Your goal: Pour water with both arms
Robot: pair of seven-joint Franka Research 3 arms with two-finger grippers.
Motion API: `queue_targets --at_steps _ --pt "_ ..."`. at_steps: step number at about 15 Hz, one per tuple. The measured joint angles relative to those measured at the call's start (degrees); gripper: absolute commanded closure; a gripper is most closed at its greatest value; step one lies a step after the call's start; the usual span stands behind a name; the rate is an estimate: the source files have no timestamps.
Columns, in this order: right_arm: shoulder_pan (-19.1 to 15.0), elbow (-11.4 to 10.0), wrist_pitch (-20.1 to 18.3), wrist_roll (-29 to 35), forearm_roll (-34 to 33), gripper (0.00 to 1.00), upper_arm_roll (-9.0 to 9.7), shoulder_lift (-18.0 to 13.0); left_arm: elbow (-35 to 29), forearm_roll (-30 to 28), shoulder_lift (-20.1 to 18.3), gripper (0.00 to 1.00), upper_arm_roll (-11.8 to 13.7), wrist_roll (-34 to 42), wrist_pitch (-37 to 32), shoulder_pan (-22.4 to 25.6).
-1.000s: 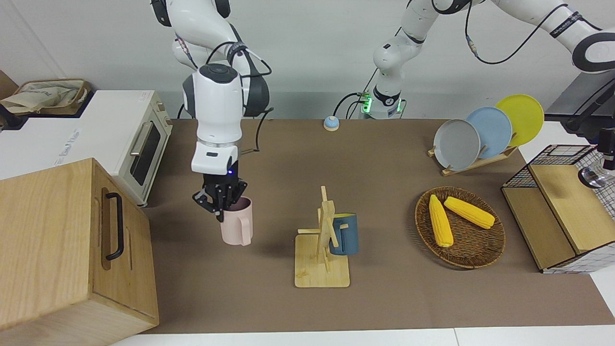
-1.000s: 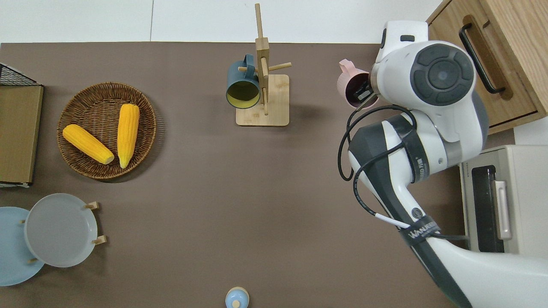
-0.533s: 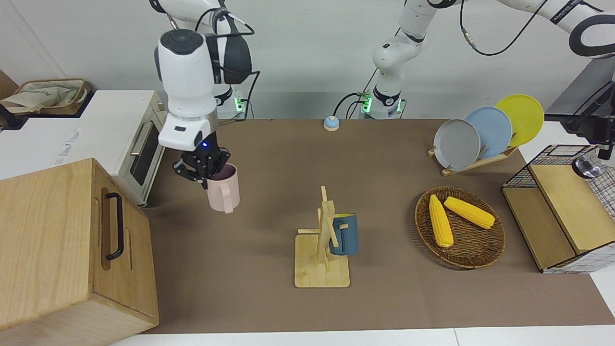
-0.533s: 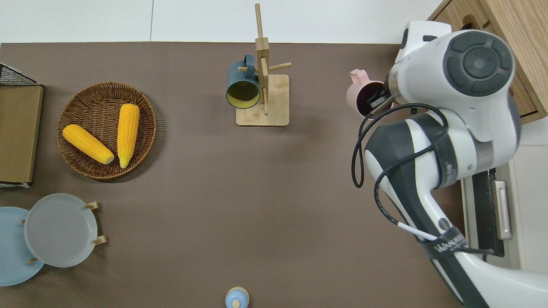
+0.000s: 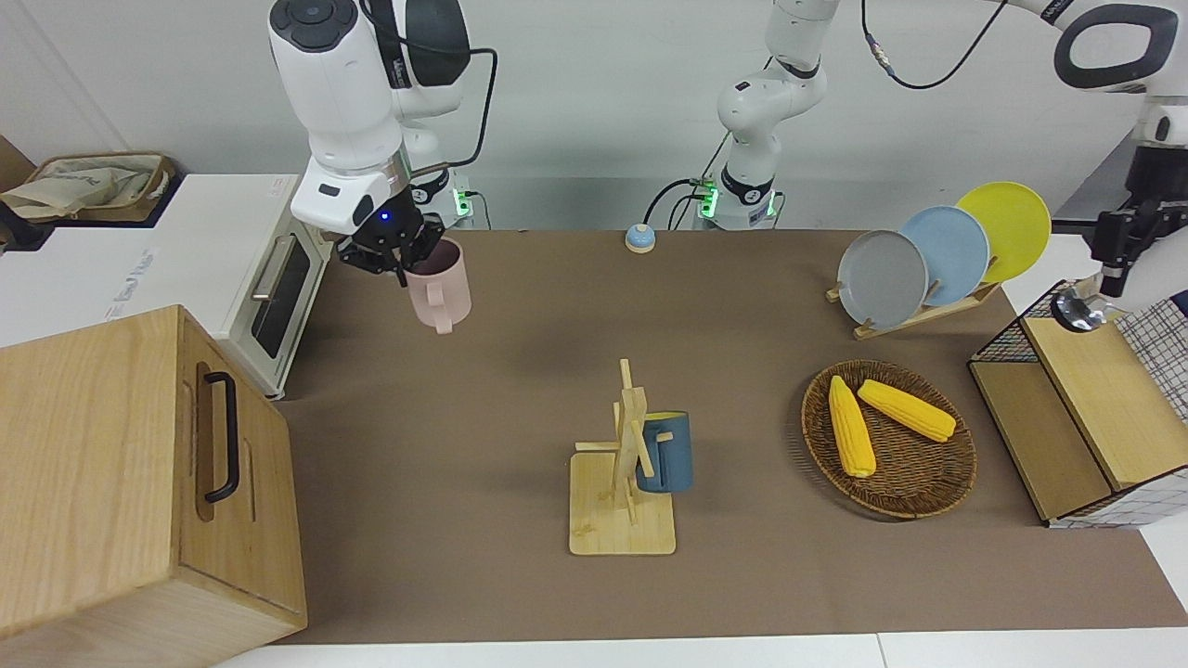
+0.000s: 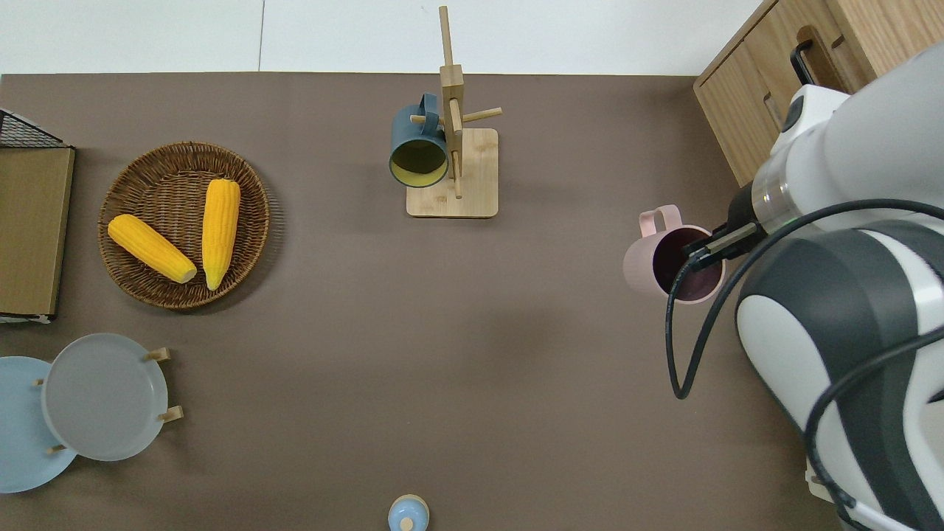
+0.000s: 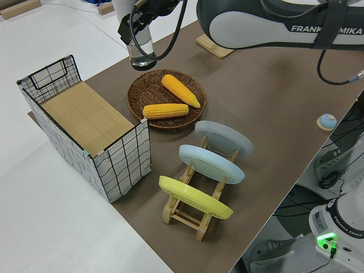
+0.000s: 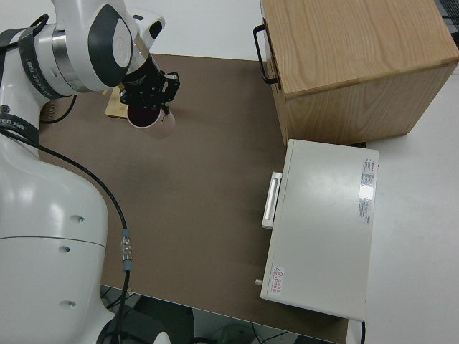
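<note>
My right gripper [image 5: 390, 249] [image 6: 712, 246] is shut on the rim of a pink mug [image 5: 441, 292] [image 6: 672, 262] and holds it upright in the air, over the brown mat near the right arm's end; the right side view shows the same gripper [image 8: 147, 94] and pink mug [image 8: 152, 120]. My left gripper [image 5: 1118, 246] is shut on a white container with a clear end [image 5: 1077, 311] [image 7: 142, 54], up in the air by the wire basket [image 5: 1081, 301]. It is outside the overhead view. A blue mug [image 5: 665, 453] [image 6: 418, 151] hangs on a wooden mug rack [image 5: 622, 524].
A wicker basket [image 5: 928, 501] with two corn cobs lies toward the left arm's end, a plate rack [image 5: 928, 255] nearer to the robots. A wooden cabinet [image 5: 111, 482] and a white toaster oven [image 5: 269, 278] stand at the right arm's end. A small bell [image 5: 639, 238] sits near the robots.
The right gripper has risen with the pink mug and carried it toward the robots. The left gripper has lifted the white container a little and shifted it toward the table's middle.
</note>
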Motion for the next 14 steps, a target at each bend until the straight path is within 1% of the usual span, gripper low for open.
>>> queue_targets --at_steps 1,2,3,6,9,11,14 --pt "0.0 0.0 -1.4 2.3 1.5 1.000 0.39 -0.3 -1.5 0.5 -1.3 1.00 0.0 -1.5 0.0 -0.9" --pt "0.0 0.0 -2.2 4.8 2.6 1.000 1.21 -0.6 -2.9 0.7 -2.5 1.00 -0.1 -2.7 0.0 -1.6" --pt "0.0 0.0 -2.7 7.5 3.3 1.000 2.39 -0.7 -4.2 0.8 -3.8 1.00 -0.1 -3.7 -0.1 -2.3" --pt "0.1 -0.2 -3.4 14.9 5.1 1.000 6.80 -0.8 -8.8 0.9 -7.4 1.00 -0.3 -5.2 -0.1 -3.7" --pt "0.1 -0.4 -3.3 22.4 8.0 1.000 10.52 -0.8 -13.8 1.0 -11.1 1.00 -1.5 -5.4 -0.1 -3.8" --pt "0.2 -0.9 -1.5 26.8 9.6 1.000 12.65 -0.7 -17.2 1.0 -13.5 1.00 -2.9 -6.0 0.0 -3.8" --pt "0.3 -3.0 4.0 34.7 11.5 1.000 16.26 -0.6 -22.6 1.0 -17.6 1.00 -5.4 -7.1 0.1 -3.9"
